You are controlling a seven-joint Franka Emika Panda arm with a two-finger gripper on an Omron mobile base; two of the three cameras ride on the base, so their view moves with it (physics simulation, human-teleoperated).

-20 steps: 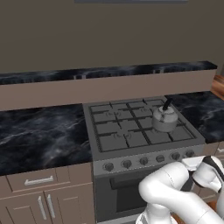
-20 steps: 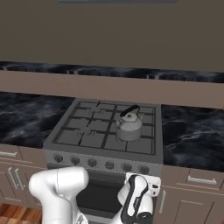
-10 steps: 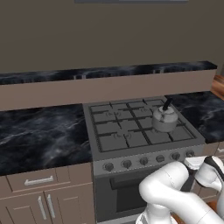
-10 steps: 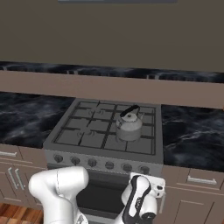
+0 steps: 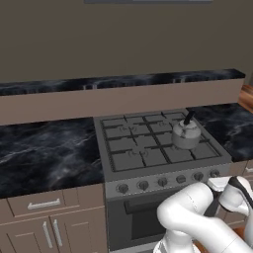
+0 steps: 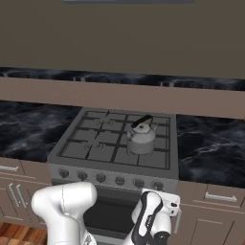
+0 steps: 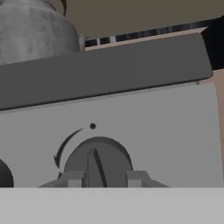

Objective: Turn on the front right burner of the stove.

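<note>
The stove point(image 5: 158, 148), a wide grey gas range with dark grid grates, sits set into the black marbled counter point(image 5: 47, 153) with brown cabinets point(image 5: 49, 222) below on its left. We see it again in the right base view point(image 6: 115, 143), with counter on both sides and a low brown backsplash ledge point(image 6: 119, 98) running behind it. A row of small round knobs point(image 5: 163, 182) lines its front panel, above the dark oven window point(image 5: 143, 222).

A grey kettle point(image 5: 186, 134) with a dark handle stands on the grate at the stove's right side, toward the middle front; in the right base view the kettle point(image 6: 140, 139) sits just right of the stove's centre.

Our white arm point(image 5: 197, 217) bends low in front of the oven, and the hand reaches up toward the right end of the knob row. In the hand view, the gripper point(image 7: 105, 178) is right up against the rightmost knob point(image 7: 97, 159), a dark round dial with a raised ridge standing nearly upright. One fingertip shows on each side of that ridge, close to the knob's face, with a gap between them wider than the ridge, so the fingers are spread and not clamped. We cannot tell whether they touch the knob. A small dot and a curved arrow are marked on the panel above and left of the dial. The kettle's grey body point(image 7: 35, 30) looms at the upper left of that view.
</note>
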